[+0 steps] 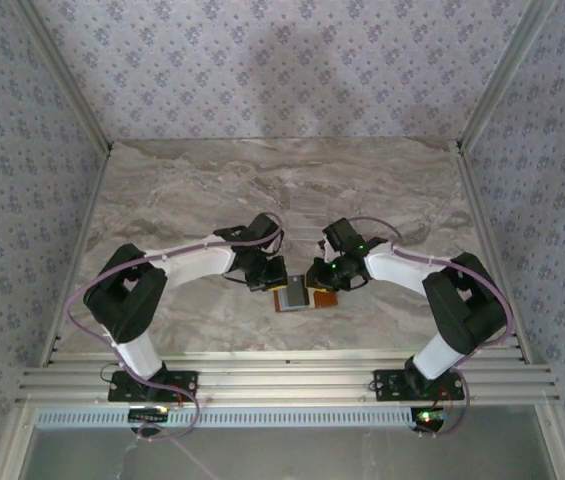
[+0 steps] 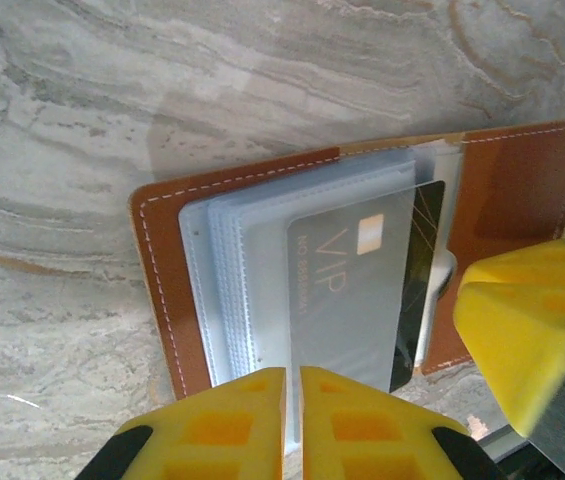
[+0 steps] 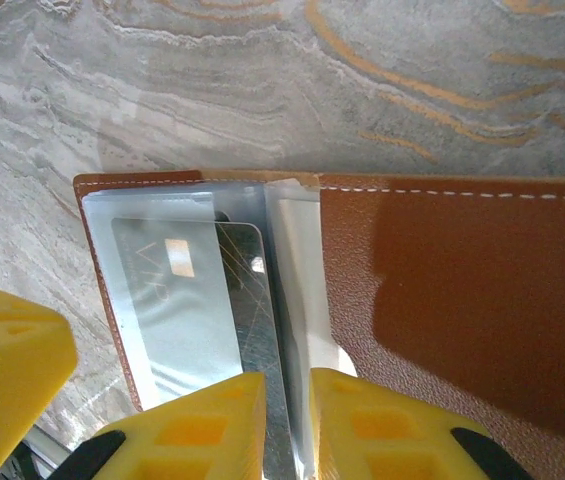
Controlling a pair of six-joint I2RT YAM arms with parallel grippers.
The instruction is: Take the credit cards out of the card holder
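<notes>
Pinched narrow, my right claw [image 3: 287, 425] straddled the credit cards [image 3: 244, 300] end-on; my left claw [image 2: 292, 425] clamped the card holder [image 2: 157, 280].

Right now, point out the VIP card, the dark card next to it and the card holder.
VIP card [image 2: 347, 300], left wrist view, its middle face.
dark card [image 2: 424, 250], left wrist view, exposed strip.
card holder [image 2: 522, 180], left wrist view, brown leather flap.

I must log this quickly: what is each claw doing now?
Left claw: closed on the edge of the clear sleeves.
Right claw: part open around the edge of the dark card.
</notes>
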